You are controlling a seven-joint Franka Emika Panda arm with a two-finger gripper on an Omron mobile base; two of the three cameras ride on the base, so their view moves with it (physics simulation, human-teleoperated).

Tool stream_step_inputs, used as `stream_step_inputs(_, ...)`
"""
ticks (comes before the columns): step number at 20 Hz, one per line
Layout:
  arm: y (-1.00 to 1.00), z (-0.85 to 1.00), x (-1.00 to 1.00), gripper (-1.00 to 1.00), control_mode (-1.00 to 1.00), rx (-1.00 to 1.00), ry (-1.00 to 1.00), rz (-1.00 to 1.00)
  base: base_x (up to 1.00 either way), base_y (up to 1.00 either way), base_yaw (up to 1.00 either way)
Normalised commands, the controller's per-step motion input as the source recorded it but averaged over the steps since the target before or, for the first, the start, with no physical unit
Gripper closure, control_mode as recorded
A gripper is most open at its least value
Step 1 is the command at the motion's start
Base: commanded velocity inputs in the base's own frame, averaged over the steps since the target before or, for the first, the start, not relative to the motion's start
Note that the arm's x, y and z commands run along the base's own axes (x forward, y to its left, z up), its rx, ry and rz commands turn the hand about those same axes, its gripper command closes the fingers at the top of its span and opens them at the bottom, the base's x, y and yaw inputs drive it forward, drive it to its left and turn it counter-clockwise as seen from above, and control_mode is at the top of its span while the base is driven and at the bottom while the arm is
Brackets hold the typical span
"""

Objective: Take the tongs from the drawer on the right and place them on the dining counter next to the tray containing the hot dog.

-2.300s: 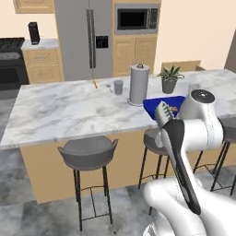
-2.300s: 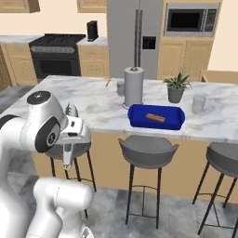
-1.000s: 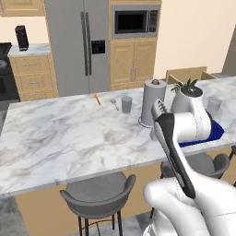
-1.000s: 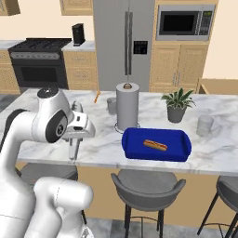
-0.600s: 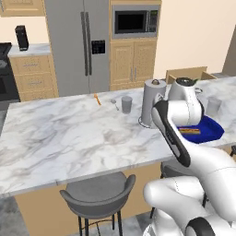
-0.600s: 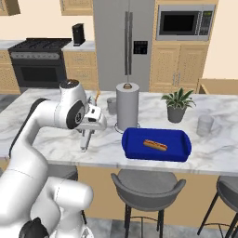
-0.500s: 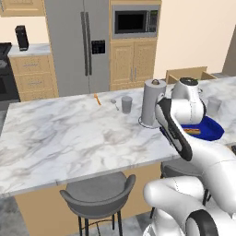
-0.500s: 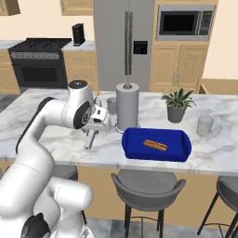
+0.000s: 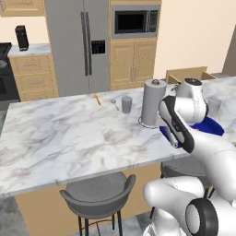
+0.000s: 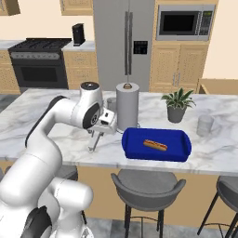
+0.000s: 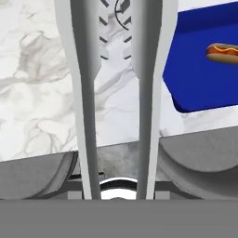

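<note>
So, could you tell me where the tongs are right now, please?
In the right base view the tongs hang from the gripper over the dining counter, just left of the blue tray and in front of the paper-towel roll.

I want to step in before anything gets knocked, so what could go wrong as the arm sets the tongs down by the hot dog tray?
The tongs hang from the end effector near the counter's front edge, so released too early they might slide off. The paper towel roll and blue tray sit close by; a wide swing could bump either.
</note>
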Motion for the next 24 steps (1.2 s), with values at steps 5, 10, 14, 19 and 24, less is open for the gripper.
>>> stream_step_inputs(5,0.0,-0.19,0.01,1.0,-1.0,-0.01,0.0,0.0,0.0,0.0,0.0)
stream_step_inputs(10,0.0,-0.14,0.04,1.0,-1.0,-0.03,-0.01,0.0,0.0,0.0,0.0)
stream_step_inputs(14,0.0,-0.1,0.15,1.0,-1.0,-0.04,-0.01,0.0,0.0,0.0,0.0)
stream_step_inputs(19,0.0,-0.12,0.3,1.0,-1.0,-0.04,0.0,0.0,0.0,0.0,0.0)
stream_step_inputs(24,0.0,-0.13,0.26,1.0,-1.0,-0.03,0.0,0.0,0.0,0.0,0.0)
